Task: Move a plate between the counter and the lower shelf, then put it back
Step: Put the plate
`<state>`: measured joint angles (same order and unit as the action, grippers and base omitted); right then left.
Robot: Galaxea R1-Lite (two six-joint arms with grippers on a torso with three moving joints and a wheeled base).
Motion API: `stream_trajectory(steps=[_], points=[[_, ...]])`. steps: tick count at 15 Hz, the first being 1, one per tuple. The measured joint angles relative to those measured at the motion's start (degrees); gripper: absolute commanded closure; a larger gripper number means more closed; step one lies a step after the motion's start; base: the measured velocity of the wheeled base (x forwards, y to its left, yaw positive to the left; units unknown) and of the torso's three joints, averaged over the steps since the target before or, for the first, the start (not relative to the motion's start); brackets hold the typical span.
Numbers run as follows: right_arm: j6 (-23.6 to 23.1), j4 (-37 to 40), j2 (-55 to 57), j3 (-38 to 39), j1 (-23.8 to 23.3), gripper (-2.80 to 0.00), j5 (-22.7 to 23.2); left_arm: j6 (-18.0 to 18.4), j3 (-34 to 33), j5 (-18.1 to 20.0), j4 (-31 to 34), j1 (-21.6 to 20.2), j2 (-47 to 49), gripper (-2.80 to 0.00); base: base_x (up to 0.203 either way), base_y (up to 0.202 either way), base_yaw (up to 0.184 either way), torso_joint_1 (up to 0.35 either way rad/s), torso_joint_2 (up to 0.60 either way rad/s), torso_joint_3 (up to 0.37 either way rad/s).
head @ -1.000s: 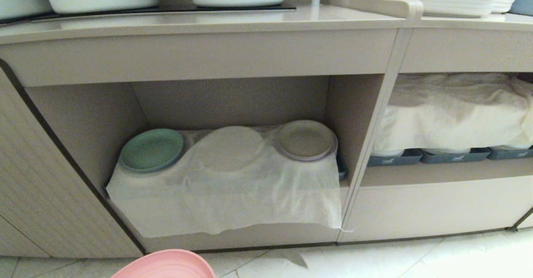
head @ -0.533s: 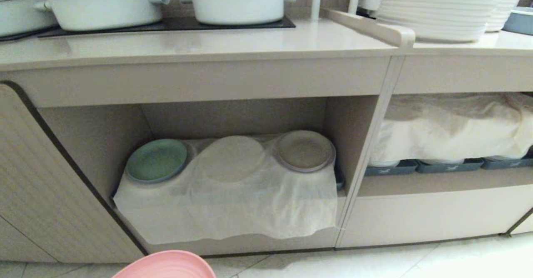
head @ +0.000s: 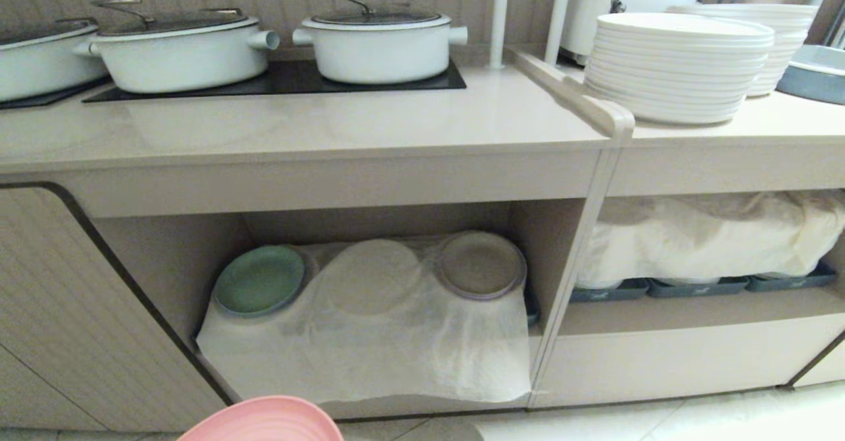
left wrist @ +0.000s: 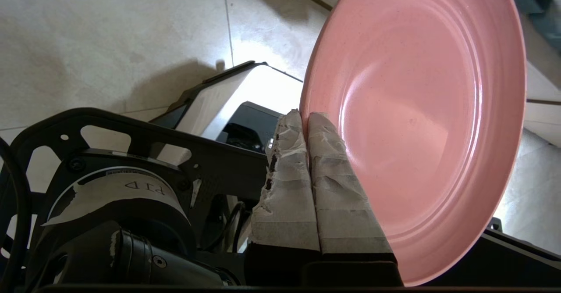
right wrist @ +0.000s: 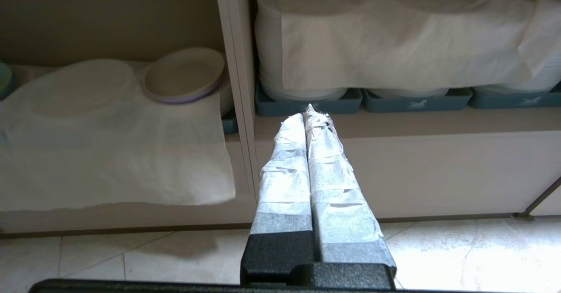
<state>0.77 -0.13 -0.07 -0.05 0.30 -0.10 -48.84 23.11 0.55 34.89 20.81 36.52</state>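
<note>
The camera is rising, so the worktop is sliding down-frame. Your left claw is pinching the light, stiff, slick plate by its rim, at 9 o'clock; the right claw is clenched empty.

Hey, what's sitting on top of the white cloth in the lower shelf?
On the white cloth rest a green plate at the left and a beige-grey plate at the right. Between them a round bulge shows under the cloth; whatever makes it is covered.
</note>
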Motion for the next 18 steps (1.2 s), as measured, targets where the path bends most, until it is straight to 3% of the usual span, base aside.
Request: stream_trajectory(steps=[18], points=[[0.0,-0.1,0.0,0.0,0.0,0.00,0.0,0.0,0.0,-0.1,0.0,0.0,0.1,0.00,0.000,0.000,0.000,0.247,-0.54,-0.292]])
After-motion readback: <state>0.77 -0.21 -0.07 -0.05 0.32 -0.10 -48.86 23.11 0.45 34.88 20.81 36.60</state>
